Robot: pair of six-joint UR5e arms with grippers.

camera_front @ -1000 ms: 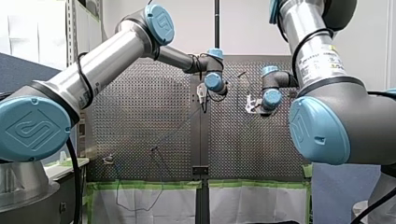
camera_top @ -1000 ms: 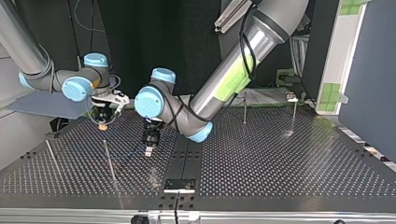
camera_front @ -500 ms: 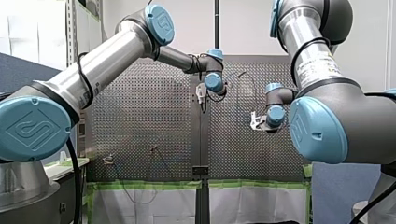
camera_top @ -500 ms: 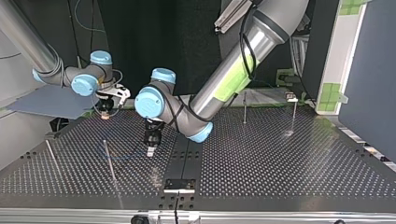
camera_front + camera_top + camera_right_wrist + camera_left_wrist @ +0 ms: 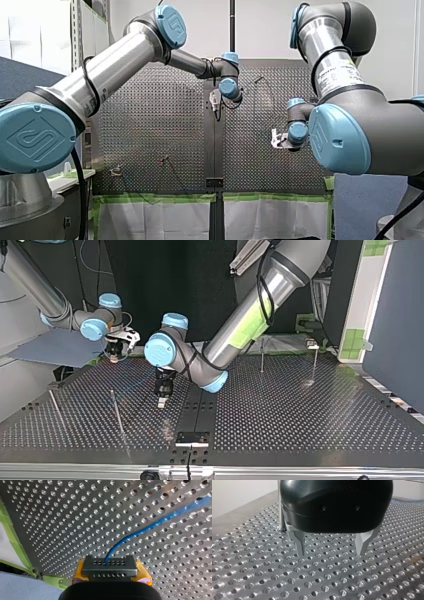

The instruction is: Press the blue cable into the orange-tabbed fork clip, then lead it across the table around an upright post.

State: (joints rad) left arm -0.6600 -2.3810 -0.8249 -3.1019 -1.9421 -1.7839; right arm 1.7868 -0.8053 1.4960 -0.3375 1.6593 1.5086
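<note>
The blue cable (image 5: 150, 527) runs out from between the yellow pads of my right gripper (image 5: 110, 566), which is shut on it, and trails over the perforated table. In the top view my right gripper (image 5: 116, 356) hangs over the table's far left part. My left gripper (image 5: 332, 553) has bare metal fingers standing open just above the plate, with nothing between them. It hovers near the middle of the table (image 5: 161, 401). A thin upright post (image 5: 116, 412) stands between the two grippers. A small fixture with an orange tip (image 5: 164, 160) sits at the front view's lower left.
More upright posts stand at the top view's left (image 5: 55, 407) and far right (image 5: 261, 357), (image 5: 314, 362). A black plate (image 5: 192, 438) lies at the near middle edge. Green tape (image 5: 11, 533) lines the table's edge beside my right gripper.
My right gripper has drawn back toward the top view's far edge with the cable, which still lies by the near post. My left arm has not moved.
</note>
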